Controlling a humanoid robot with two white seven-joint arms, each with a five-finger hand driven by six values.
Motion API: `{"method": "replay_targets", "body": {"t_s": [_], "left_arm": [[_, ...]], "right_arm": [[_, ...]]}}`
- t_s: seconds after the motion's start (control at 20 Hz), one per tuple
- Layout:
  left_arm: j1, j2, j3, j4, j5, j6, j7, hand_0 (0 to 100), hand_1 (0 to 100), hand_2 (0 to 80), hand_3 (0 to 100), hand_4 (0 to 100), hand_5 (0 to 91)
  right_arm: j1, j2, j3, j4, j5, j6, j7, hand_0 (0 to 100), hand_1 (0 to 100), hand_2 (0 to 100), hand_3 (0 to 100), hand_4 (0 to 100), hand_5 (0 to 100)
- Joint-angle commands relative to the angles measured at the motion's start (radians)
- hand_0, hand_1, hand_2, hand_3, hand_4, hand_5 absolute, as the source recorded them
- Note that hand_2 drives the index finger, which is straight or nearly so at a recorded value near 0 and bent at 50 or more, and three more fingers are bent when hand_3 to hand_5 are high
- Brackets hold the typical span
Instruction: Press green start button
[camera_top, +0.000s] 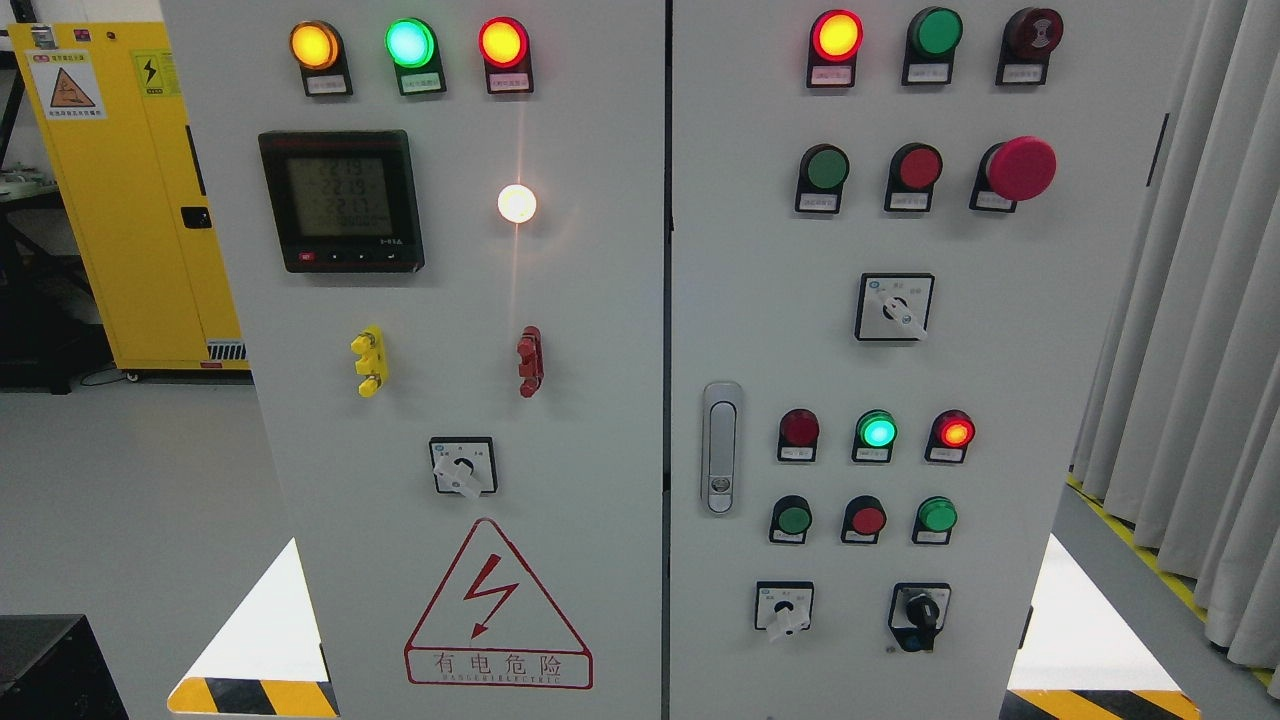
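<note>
I'm facing a grey control cabinet (600, 330), green start button (827, 168) unpressed, yellow cabinet (130, 200) left, curtains (1190, 300) right; neither robot hand visible, so can't tell their state.

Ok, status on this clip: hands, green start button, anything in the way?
Neither hand in view. Several green buttons on the right door; labels unreadable, start one unidentified. Nothing blocking the panel.

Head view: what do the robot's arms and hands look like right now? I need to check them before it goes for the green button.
Neither arm nor hand shows in the head view, so their colours, cables and markings cannot be described. The frame shows the grey cabinet with its lamps, buttons and switches, a yellow cabinet at the left and a curtain at the right.
</note>
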Motion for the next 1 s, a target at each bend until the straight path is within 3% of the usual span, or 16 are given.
{"method": "replay_targets", "body": {"t_s": [0.0,0.65,0.8,0.85,0.9,0.95], "left_arm": [[0.000,0.000,0.000,0.000,0.000,0.000,-0.001,12,56,0.0,0,0,0.0],[0.000,0.000,0.000,0.000,-0.002,0.000,-0.001,12,56,0.0,0,0,0.0],[0.000,0.000,0.000,0.000,0.000,0.000,0.001,12,56,0.0,0,0,0.0],[0.000,0.000,0.000,0.000,0.000,0.000,-0.001,12,56,0.0,0,0,0.0],[0.000,0.000,0.000,0.000,0.000,0.000,-0.001,12,56,0.0,0,0,0.0],[0.000,0.000,0.000,0.000,0.000,0.000,-0.001,12,56,0.0,0,0,0.0]], "right_arm": [[0.002,0.000,-0.001,-0.006,0.000,0.001,0.001,57,71,0,0,5,2],[0.002,0.000,-0.001,0.000,0.001,-0.001,-0.001,57,71,0,0,5,3],[-0.014,-0.001,-0.005,0.008,0.020,0.002,0.007,57,71,0,2,10,4],[-0.037,-0.001,-0.005,0.010,0.032,0.002,0.007,55,71,0,19,28,16],[-0.053,0.000,-0.011,0.010,0.073,0.004,0.007,45,74,0,51,63,57],[-0.069,0.002,-0.022,0.010,0.130,0.004,0.004,46,74,0,59,71,67]]}}
